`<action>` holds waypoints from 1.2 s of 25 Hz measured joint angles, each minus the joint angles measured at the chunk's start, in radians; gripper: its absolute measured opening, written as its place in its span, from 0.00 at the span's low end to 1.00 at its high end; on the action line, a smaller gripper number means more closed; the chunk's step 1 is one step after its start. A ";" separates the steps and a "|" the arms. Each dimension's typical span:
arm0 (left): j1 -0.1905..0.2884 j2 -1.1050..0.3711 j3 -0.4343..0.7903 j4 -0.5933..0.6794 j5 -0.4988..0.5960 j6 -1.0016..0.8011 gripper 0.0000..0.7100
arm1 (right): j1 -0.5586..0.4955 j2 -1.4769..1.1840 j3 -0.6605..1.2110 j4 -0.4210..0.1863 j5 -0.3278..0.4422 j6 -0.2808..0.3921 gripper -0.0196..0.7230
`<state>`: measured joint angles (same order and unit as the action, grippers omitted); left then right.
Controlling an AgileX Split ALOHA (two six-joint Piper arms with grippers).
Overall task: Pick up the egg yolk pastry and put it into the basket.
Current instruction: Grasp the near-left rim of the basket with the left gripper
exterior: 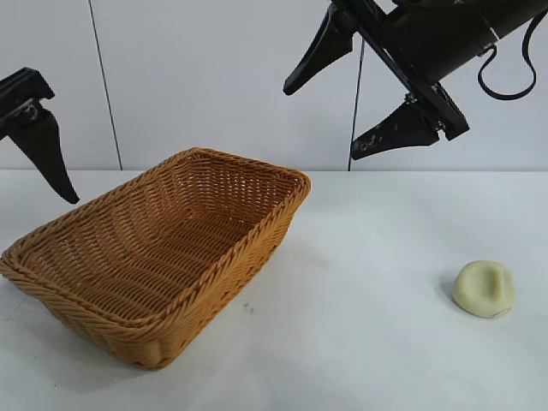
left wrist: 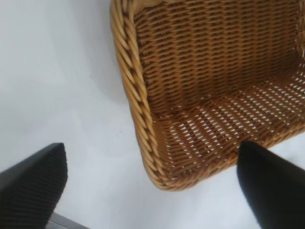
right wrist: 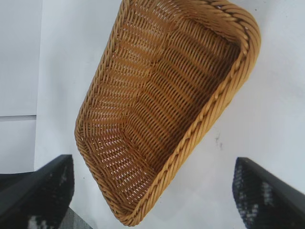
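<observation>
Pastry and basket are sitting well apart on the white table [exterior: 368, 257]. The egg yolk pastry [exterior: 485, 288] is lying alone toward the exterior view's right, a pale dome with a shallow dent on top. The basket [exterior: 257, 227] is resting at that view's left, angled across the table, and nothing is lying inside it.

The right gripper [exterior: 353, 96] is hanging high above the table — jaws spread wide, holding nothing — between the basket and the pastry but well clear of both. Its wrist view is looking down into the basket [right wrist: 209, 112].

The left gripper [left wrist: 152, 183] is hovering at the exterior view's left edge, above the basket's near end; its two fingers are standing wide apart — nothing between them — and framing the basket's rounded corner [left wrist: 138, 95].
</observation>
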<state>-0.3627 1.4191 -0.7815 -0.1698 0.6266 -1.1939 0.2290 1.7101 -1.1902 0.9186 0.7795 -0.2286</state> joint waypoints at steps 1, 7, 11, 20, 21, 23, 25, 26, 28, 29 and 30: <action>0.000 0.014 0.000 0.000 -0.008 0.000 0.98 | 0.000 0.000 0.000 -0.001 0.000 0.000 0.89; 0.000 0.081 0.000 0.000 -0.058 -0.001 0.98 | 0.000 0.000 0.000 -0.003 0.000 0.000 0.89; 0.000 0.167 0.000 0.000 -0.132 -0.002 0.98 | 0.000 0.000 0.000 -0.003 0.000 0.000 0.89; 0.000 0.323 0.000 -0.047 -0.220 0.010 0.98 | 0.000 0.000 0.000 -0.003 -0.002 0.000 0.89; 0.000 0.327 0.000 -0.047 -0.224 0.012 0.98 | 0.000 0.000 0.000 -0.003 -0.002 0.000 0.89; 0.000 0.329 0.000 -0.049 -0.235 0.014 0.97 | 0.000 0.000 0.000 -0.003 -0.003 0.000 0.89; 0.000 0.329 0.000 -0.050 -0.237 0.015 0.90 | 0.000 0.000 0.000 -0.003 -0.004 0.000 0.89; 0.000 0.329 0.000 -0.050 -0.237 0.015 0.82 | 0.000 0.000 0.000 -0.003 -0.004 0.000 0.89; 0.000 0.329 0.000 -0.050 -0.237 0.015 0.64 | 0.000 0.000 0.000 -0.005 -0.004 0.000 0.89; 0.000 0.329 0.000 -0.050 -0.237 0.015 0.52 | 0.000 0.000 0.000 -0.005 -0.004 0.000 0.89; 0.000 0.329 0.000 -0.050 -0.237 0.015 0.40 | 0.000 0.000 0.000 -0.005 -0.004 0.000 0.89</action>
<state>-0.3627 1.7481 -0.7815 -0.2201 0.3893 -1.1788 0.2290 1.7101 -1.1902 0.9140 0.7755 -0.2286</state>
